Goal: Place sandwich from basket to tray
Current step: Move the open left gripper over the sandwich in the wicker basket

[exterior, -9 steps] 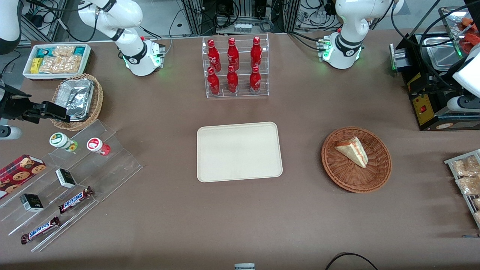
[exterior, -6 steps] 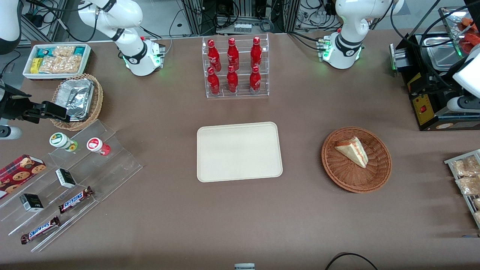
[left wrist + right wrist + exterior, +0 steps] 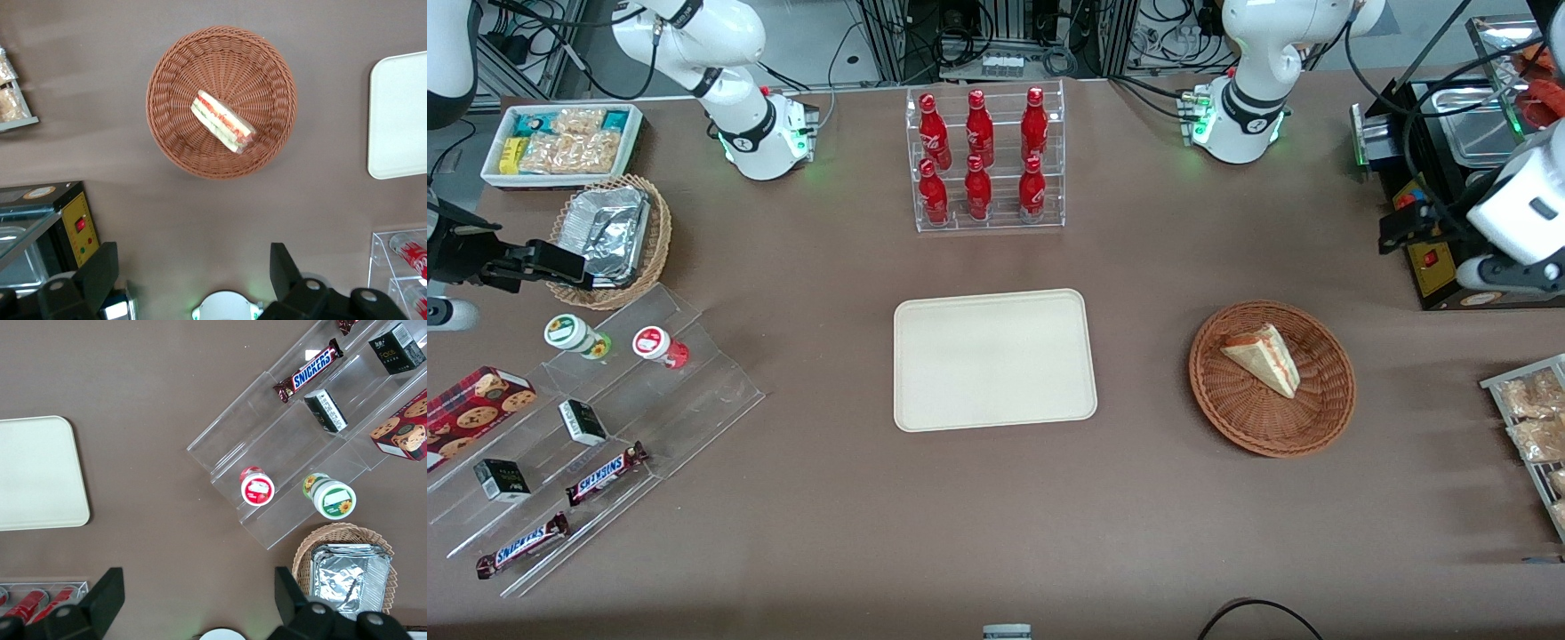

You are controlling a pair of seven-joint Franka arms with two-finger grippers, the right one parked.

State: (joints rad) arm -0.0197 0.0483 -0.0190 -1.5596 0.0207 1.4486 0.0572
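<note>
The sandwich point(image 3: 1263, 358) is a pale bread wedge with red and green filling. It lies in the round reddish-brown wicker basket point(image 3: 1272, 431) toward the working arm's end of the table. It also shows in the left wrist view point(image 3: 223, 122), in the basket point(image 3: 175, 87). The cream tray point(image 3: 994, 360) lies flat at the table's middle, beside the basket, with nothing on it; its edge shows in the left wrist view point(image 3: 400, 127). My gripper point(image 3: 1399, 231) hangs high, farther from the front camera than the basket and off to its side. It is open wide and empty point(image 3: 192, 270).
A clear rack of red bottles point(image 3: 985, 160) stands farther from the front camera than the tray. A black machine point(image 3: 1432, 262) sits just under my gripper. A rack of snack packets point(image 3: 1529, 418) lies beside the basket at the table's end.
My working arm has swung in from the table's end toward the basket, and its gripper now shows over the black machine. The sandwich, basket and tray have not moved.
</note>
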